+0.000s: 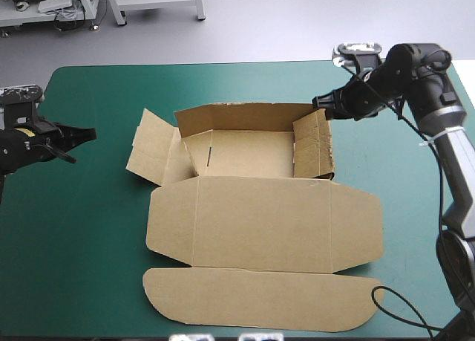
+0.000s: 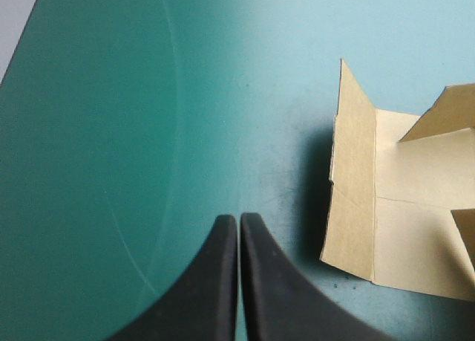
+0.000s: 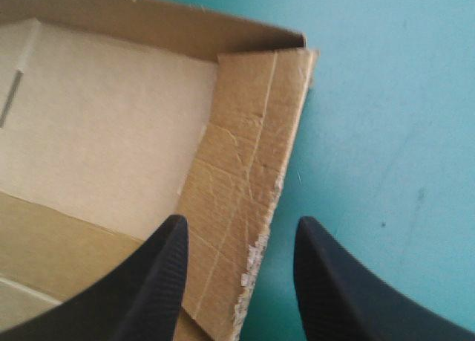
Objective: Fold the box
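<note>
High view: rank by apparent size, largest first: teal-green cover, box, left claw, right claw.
1. teal-green cover: fills most of the view.
2. box: spread over the cover's middle.
3. left claw and right claw: both small and about alike, so not ranked against each other.

Cuts off most of the box [image 2: 401, 207] in both wrist views, leaving only left end flaps in one, the right wall corner in the other.
</note>
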Robot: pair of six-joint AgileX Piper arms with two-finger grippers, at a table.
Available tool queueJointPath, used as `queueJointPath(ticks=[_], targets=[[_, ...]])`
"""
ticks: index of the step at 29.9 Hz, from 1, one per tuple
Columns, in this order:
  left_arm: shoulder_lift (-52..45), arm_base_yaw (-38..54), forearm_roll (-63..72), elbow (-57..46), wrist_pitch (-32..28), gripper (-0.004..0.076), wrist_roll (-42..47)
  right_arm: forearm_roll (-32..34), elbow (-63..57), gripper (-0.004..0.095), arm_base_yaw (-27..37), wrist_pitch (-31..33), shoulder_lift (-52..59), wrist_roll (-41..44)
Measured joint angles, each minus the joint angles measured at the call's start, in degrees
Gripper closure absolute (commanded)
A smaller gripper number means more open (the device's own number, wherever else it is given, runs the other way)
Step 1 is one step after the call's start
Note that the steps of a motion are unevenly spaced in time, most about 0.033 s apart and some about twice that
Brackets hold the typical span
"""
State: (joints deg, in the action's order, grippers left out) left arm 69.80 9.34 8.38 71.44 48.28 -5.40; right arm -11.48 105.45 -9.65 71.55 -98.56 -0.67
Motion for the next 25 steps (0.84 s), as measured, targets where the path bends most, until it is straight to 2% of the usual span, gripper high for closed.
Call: queueJointPath(ticks=[7,16,18,21,22,25], targets=[[0.0,0.0,0.0,0.0,0.0,0.0726,-1.5,0.2,-3.4,0.049,0.0,-0.4,-8.8,-1.4],[0.0,0.0,0.3,0.0,0.1,0.0732,-1.9,-0.6,-3.4,0.0503,0.0,-1.9,-14.5,-3.2],[0.0,0.0,0.4,0.0,0.1,0.0733,-1.9,-1.7,-3.4,0.0598,0.0,-2.5,-15.9,-4.0],[0.0,0.0,0.5,0.0,0.2,0.0733,-1.9,-3.8,-3.4,0.0886,0.0,-3.1,-17.6,-4.7],[0.0,0.0,0.5,0.0,0.4,0.0733,-1.9,-3.9,-3.4,0.092,0.0,-3.3,-17.8,-4.9],[0.2,0.0,0.4,0.0,1.0,0.0733,-1.9,-4.4,-3.4,0.0925,0.2,-3.7,-18.0,-5.0]])
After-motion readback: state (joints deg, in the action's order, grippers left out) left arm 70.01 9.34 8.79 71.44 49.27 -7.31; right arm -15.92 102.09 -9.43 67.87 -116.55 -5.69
